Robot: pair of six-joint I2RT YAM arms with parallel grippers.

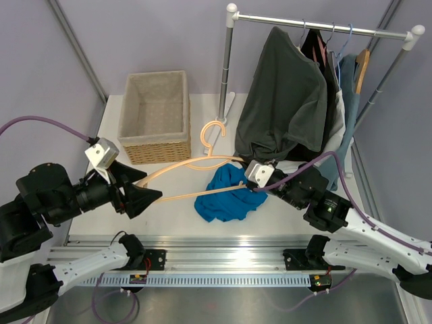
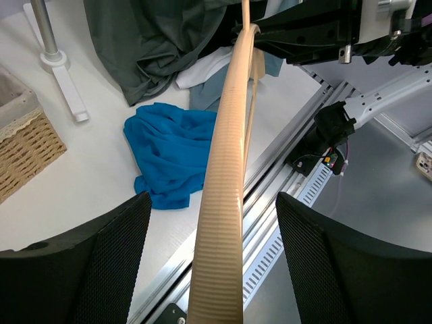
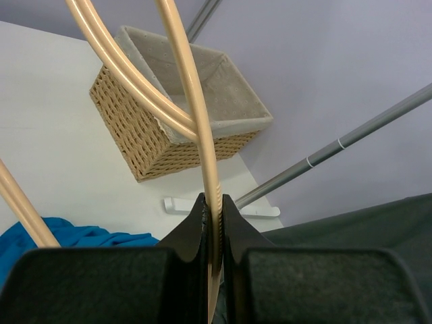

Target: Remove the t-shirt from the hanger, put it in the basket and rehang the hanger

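1. Left gripper (image 1: 155, 196): black, mesh-textured fingers (image 2: 101, 270) spread wide. The hanger's bar runs between them with a gap on each side.
2. Basket (image 1: 156, 145): woven wicker with a cloth liner, rectangular, at the back left.
3. Hanger (image 2: 219, 236): tan plastic, finely ribbed, with thin curved arms. Its long axis runs left-right between both grippers and the hook points away toward the back.
4. T-shirt (image 1: 226, 197): blue and soft, crumpled in a heap on the white table (image 1: 175, 217) under the hanger's right half.
5. Right gripper (image 3: 214, 202): jaws pinched tight on a thin hanger arm.
6. Rack (image 1: 324, 27): metal tube at the back right, with a dark grey garment (image 1: 283, 101) draped on it.
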